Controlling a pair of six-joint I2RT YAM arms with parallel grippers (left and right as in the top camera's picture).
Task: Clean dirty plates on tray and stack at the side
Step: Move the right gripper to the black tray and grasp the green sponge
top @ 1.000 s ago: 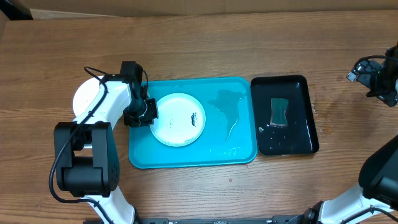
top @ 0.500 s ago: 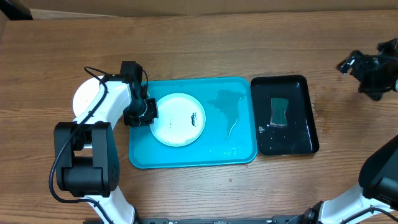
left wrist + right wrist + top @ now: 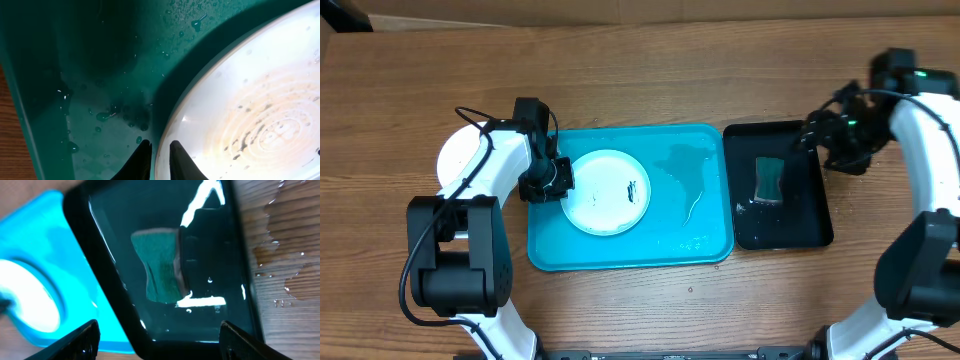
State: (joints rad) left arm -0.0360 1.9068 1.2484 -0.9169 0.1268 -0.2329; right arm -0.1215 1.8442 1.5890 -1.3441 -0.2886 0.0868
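At the far left of the wooden table, a pale round object is seen just beside the tray, partly hidden by the left arm; what it is cannot be told. The left gripper is found at the left end of the turquoise tray, its two fingers drawn close together with the rim of the white plate pinched between them. The plate is laid flat in the tray's left half, and dark smears are shown on its face. Water is spread over the tray's bare right half. Just to the right, a green sponge is held in the wet black tray. Above that tray's right edge the right gripper is hung, its fingers spread wide with nothing grasped
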